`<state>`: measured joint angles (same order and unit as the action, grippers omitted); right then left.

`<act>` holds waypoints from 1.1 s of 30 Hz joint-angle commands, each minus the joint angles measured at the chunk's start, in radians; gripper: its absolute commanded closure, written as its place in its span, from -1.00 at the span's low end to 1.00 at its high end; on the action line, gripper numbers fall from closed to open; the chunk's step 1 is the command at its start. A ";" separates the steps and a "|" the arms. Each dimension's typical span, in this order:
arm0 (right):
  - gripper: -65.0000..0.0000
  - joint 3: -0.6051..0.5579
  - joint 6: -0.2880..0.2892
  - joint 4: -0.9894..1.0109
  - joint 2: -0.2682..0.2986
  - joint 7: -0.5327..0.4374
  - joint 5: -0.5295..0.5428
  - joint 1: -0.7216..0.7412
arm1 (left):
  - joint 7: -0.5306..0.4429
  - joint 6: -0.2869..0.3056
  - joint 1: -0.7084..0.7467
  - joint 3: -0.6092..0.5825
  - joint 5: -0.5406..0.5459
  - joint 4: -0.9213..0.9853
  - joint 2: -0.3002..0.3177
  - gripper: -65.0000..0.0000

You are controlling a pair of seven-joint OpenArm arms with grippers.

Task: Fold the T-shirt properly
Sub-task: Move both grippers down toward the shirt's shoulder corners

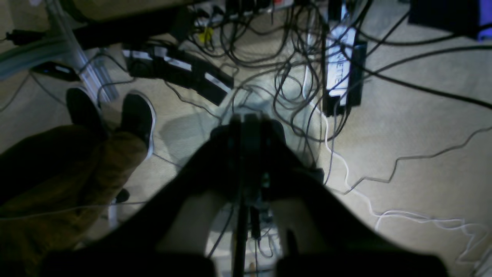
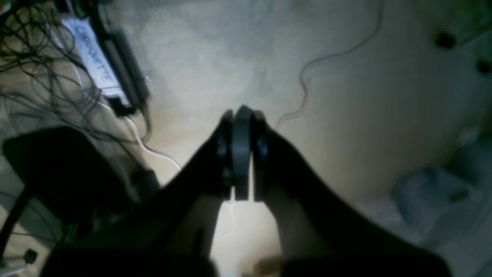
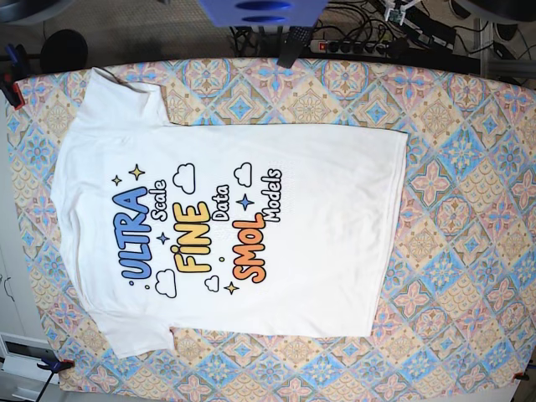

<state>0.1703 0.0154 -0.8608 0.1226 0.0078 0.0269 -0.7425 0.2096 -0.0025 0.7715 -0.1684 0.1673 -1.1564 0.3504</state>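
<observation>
On patterned tabletop: T-shirt (image 3: 234,226) flat, print side up.
Wrist views, near to far: left gripper (image 1: 248,127) and right gripper (image 2: 242,127) both w/ jaws pressed together, nothing held; beyond them carpet (image 1: 403,130) w/ cables (image 1: 292,77). Shirt lies unfolded, hem toward base view's right.

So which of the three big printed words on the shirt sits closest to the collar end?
The blue "ULTRA": it lies nearest the neck end of the T-shirt, at the base view's left; yellow "FINE" comes next, orange "SMOL" farthest.
</observation>
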 commanded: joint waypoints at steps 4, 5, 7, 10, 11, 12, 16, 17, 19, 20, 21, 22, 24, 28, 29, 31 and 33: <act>1.00 0.008 -0.016 -0.173 0.025 -0.007 0.133 -0.145 | -0.005 -0.004 0.108 0.003 0.091 -0.167 0.082 0.98; 1.00 0.008 -0.016 -0.206 0.027 -0.007 0.186 -0.173 | -0.005 -0.004 0.127 0.003 0.107 -0.201 0.095 0.98; 1.00 0.008 -0.016 -0.280 0.050 -0.007 0.284 -0.229 | -0.003 -0.004 0.173 0.005 0.131 -0.284 0.121 0.98; 1.00 0.008 -0.016 -0.390 0.091 -0.007 0.373 -0.288 | -0.003 -0.006 0.230 0.007 0.160 -0.408 0.140 0.98; 1.00 0.010 -0.016 -0.432 0.096 -0.007 0.390 -0.311 | -0.003 -0.006 0.250 0.017 0.165 -0.451 0.143 0.98; 1.00 0.016 -0.016 -0.470 0.102 -0.007 0.400 -0.334 | -0.003 -0.006 0.273 0.042 0.166 -0.495 0.144 0.98; 1.00 0.076 -0.016 -0.654 0.101 -0.004 0.399 -0.392 | -0.003 -0.006 0.331 0.126 0.166 -0.687 0.138 0.98; 1.00 0.082 -0.016 -0.693 0.101 0.010 0.399 -0.403 | -0.003 -0.006 0.331 0.131 0.168 -0.722 0.137 0.98; 1.00 0.082 -0.016 -0.766 0.101 0.053 0.399 -0.406 | -0.003 -0.006 0.322 0.149 0.182 -0.761 0.137 0.98; 1.00 0.082 -0.016 -0.802 0.101 0.076 0.399 -0.404 | -0.003 -0.006 0.305 0.165 0.205 -0.768 0.137 0.98; 1.00 0.082 -0.016 -0.837 0.101 0.105 0.399 -0.403 | -0.002 -0.006 0.279 0.175 0.242 -0.773 0.137 0.98; 1.00 0.082 -0.016 -0.866 0.101 0.130 0.399 -0.401 | 0.003 -0.006 0.257 0.185 0.283 -0.773 0.137 0.98; 1.00 0.082 -0.016 -0.914 0.101 0.172 0.399 -0.401 | 0.049 -0.006 0.211 0.203 0.381 -0.776 0.138 0.98; 1.00 0.082 -0.016 -0.974 0.101 0.229 0.399 -0.383 | 0.219 -0.006 0.085 0.255 0.564 -0.771 0.137 0.87; 1.00 0.082 -0.016 -0.983 0.101 0.252 0.399 -0.369 | 0.259 -0.006 0.052 0.272 0.611 -0.767 0.129 0.80; 1.00 0.082 -0.016 -0.995 0.101 0.297 0.399 -0.340 | 0.307 -0.006 -0.005 0.312 0.671 -0.753 0.095 0.66; 1.00 0.082 -0.016 -1.001 0.101 0.334 0.399 -0.312 | 0.342 -0.006 -0.054 0.361 0.705 -0.742 0.051 0.51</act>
<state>0.2443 -0.0006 -1.8488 0.2184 0.3523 0.4248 -1.0317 0.5652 -0.0143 0.7074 0.1871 0.8692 -1.8881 0.3901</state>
